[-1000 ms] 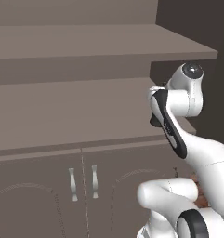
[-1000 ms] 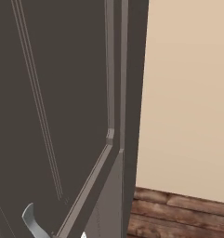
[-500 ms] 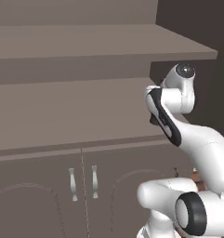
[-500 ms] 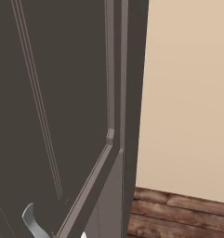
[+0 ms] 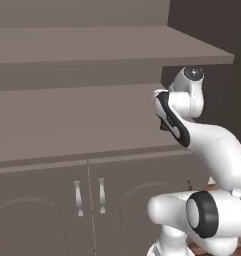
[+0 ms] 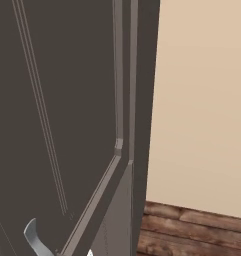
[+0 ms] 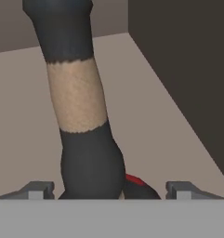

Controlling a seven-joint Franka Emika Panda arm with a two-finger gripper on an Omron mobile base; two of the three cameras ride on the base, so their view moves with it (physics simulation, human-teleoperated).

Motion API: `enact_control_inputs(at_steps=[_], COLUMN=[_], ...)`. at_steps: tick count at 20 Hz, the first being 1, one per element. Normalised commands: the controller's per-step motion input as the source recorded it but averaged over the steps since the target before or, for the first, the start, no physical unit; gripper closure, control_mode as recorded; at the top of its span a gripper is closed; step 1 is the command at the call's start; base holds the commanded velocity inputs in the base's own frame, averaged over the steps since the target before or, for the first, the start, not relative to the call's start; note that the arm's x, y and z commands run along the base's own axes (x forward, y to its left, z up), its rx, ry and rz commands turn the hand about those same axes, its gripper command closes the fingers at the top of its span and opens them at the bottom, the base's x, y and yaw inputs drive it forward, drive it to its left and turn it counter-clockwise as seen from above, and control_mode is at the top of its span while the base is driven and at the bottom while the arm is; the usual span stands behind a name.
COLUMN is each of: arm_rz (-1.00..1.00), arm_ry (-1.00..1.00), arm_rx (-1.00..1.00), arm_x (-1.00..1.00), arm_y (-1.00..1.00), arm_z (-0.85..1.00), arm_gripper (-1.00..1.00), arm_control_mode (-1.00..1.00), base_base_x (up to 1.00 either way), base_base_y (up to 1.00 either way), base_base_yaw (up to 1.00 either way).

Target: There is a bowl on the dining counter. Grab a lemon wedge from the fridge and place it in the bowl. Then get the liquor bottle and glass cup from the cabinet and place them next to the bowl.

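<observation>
Two flat shelves of the cabinet take up most of the left base view, taupe-brown, with a pair of arch-panelled lower doors and slim silver handles underneath. The white arm comes up from the lower right and reaches in over the right end of the middle shelf, pretty tight against the dark side wall. To the left of the arm that shelf is bare board for a long stretch, so the open room is all on that side. From the right base view you just get the open cabinet door edge-on, its curved silver handle low down, then beige wall and a strip of wood floor.

Hand view has the liquor bottle right up close. It's nearly black with a tan label band around the middle, and a bit of red peeks out beside its lower end. It stands upright, leaning slightly left in that view. It sits on the shelf between the two fingertips, closer to the left one, with the dark cabinet wall off to the right. Jaws are spread wide, either side of the bottle, and I can't see them squeezing it.
</observation>
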Motion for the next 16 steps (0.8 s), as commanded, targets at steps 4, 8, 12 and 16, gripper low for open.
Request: enact_control_inputs(at_steps=[4,8,12,16], arm_rz=[0.00,0.00,0.00,0.00], arm_ry=[0.02,-0.02,-0.16,-0.12], arm_rx=[0.00,-0.02,0.00,0.01], arm_x=[0.02,-0.45,-0.97,-1.00], arm_y=[0.00,0.00,0.03,0.04], arm_z=[-0.13,-0.06,0.00,0.39], arm_gripper=[1.00,1.00,1.00,1.00], arm_control_mode=[-1.00,-1.00,-1.00,-1.00], base_base_x=[0.00,0.00,0.00,0.00], base_base_y=[0.00,0.00,0.00,0.00], base_base_yaw=[0.00,0.00,0.00,0.00])
